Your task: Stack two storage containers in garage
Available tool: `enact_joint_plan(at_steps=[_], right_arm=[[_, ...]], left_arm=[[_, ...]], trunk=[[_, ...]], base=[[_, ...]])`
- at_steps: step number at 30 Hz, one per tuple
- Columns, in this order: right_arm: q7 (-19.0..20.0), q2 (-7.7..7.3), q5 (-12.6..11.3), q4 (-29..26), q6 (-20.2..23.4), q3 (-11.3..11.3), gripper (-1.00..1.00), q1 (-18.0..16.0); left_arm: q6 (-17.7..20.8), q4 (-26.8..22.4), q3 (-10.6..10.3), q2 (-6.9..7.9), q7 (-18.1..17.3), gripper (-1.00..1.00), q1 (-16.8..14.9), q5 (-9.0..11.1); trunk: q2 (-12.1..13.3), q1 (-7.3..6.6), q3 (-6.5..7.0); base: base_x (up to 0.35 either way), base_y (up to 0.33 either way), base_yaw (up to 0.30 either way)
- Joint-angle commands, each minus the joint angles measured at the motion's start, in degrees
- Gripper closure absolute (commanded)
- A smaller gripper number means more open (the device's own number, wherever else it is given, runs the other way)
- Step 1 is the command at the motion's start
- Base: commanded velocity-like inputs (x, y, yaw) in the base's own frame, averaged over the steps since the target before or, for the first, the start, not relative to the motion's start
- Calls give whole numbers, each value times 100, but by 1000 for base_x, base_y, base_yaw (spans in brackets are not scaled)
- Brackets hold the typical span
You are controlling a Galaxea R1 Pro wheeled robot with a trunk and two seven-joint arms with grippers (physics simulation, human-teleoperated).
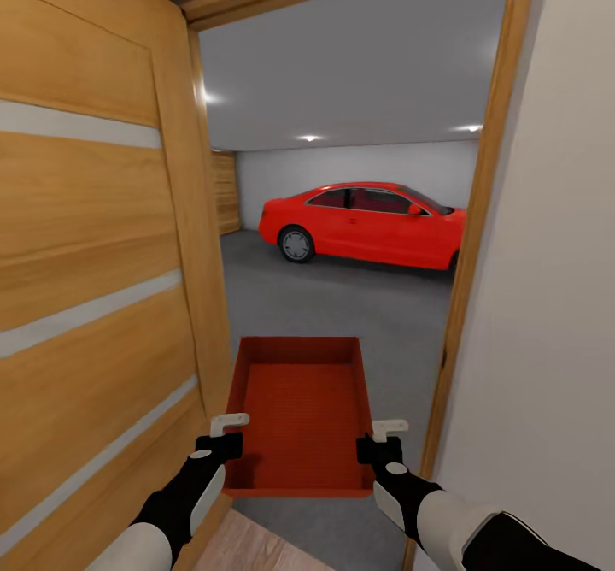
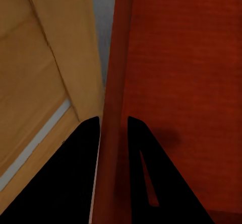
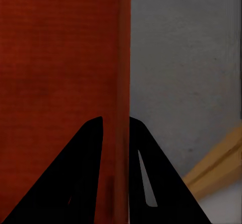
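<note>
Head view: I'm at a doorway w/ one storage container held out in front of me, between both arms, above the threshold where the grey floor of the garage begins. It's an orange-red open-topped tray w/ thin low walls, long axis pointing away from me, roughly level. Inside: a bare ribbed bottom. My left gripper grasps the left long wall near the near corner; left wrist view shows my gripper w/ one dark finger each side of that thin red wall, pinched on it. My right gripper does the same on the right long wall; right wrist view has the gripper fingers straddling the wall, closed on it, grey floor beyond. Open wood door w/ pale horizontal strips stands just beside the tray's left side, apart from it as far as I can tell; it fills the left part of the left wrist view too. Wood door frame on the right, white wall past it. Far in the garage: a red car parked side-on, white back wall, ceiling spots lit. A bit of light wood-plank flooring shows near me, under the tray's near edge.
</note>
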Motion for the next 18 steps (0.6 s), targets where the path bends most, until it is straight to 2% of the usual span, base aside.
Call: enact_joint_plan(at_steps=[1, 12, 18], right_arm=[[-27, -18, -126, 13, -45, 6, 100, -6], [-24, -19, -126, 13, -45, 6, 100, -6], [-26, -12, -126, 13, -45, 6, 100, -6]], left_arm=[[48, -20, -2, 13, 250, 100, -5, -42], [48, -22, -2, 13, 250, 100, -5, -42], [49, -22, -2, 13, 250, 100, -5, -42]], trunk=[[-9, 4, -10], [-9, 4, -10], [-9, 4, -10]], base=[[244, 220, -238], [244, 220, -242], [244, 220, -59]])
